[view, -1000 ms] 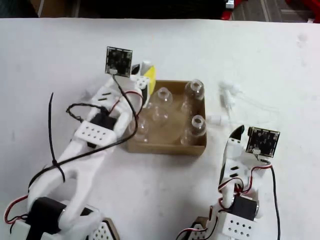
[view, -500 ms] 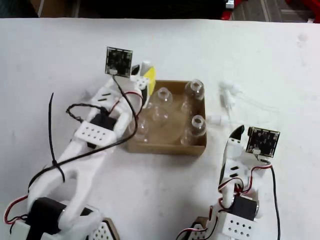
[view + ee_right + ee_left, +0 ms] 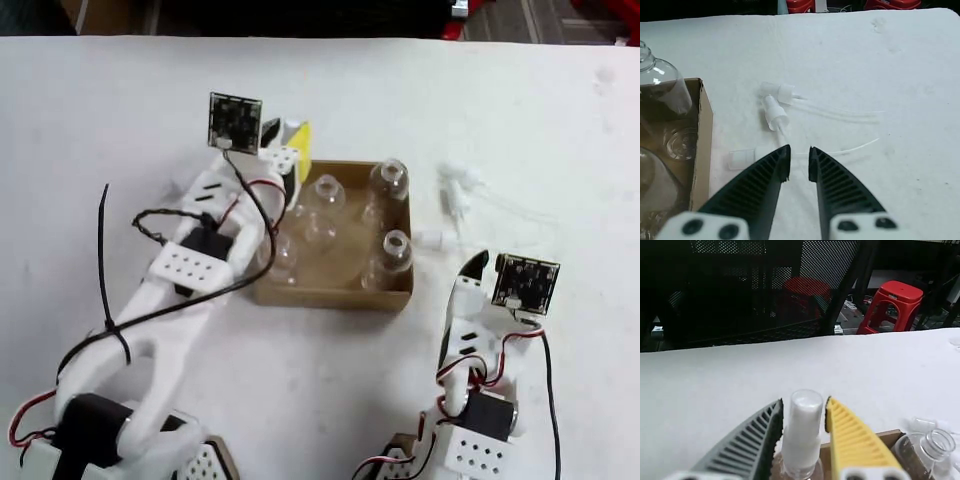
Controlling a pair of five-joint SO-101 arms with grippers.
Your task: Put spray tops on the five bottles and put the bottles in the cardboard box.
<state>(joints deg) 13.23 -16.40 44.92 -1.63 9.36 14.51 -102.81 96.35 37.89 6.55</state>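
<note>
Capped bottle (image 3: 799,465), its neck wearing a white spray top (image 3: 804,412), stands at the far left corner of the cardboard box (image 3: 330,295). Whether its base sits inside the box wall or just outside it cannot be told. The left gripper (image 3: 803,402) is open around that top, with the grey finger on one side and the yellow finger on the other, both just clear of the white plastic. From the high view the same gripper (image 3: 287,130) sits over that box corner, the arm stretched across the left half of the table (image 3: 120,100).

Inside the box stand clear bottles with bare necks: one near the far wall (image 3: 325,190), one in the far right corner (image 3: 388,178) and one in the near right corner (image 3: 397,247). More clear glass-like shapes lie along the left side, too jumbled to count.

Loose spray tops with long thin dip tubes lie on the table just off the box's right wall. Two are close together (image 3: 777,92) (image 3: 774,115), and a third (image 3: 742,159) lies nearer the box (three can be made out).

The right gripper (image 3: 799,150) hangs over the table on the near side of those tops, its black fingers a narrow gap apart with nothing between them.
</note>
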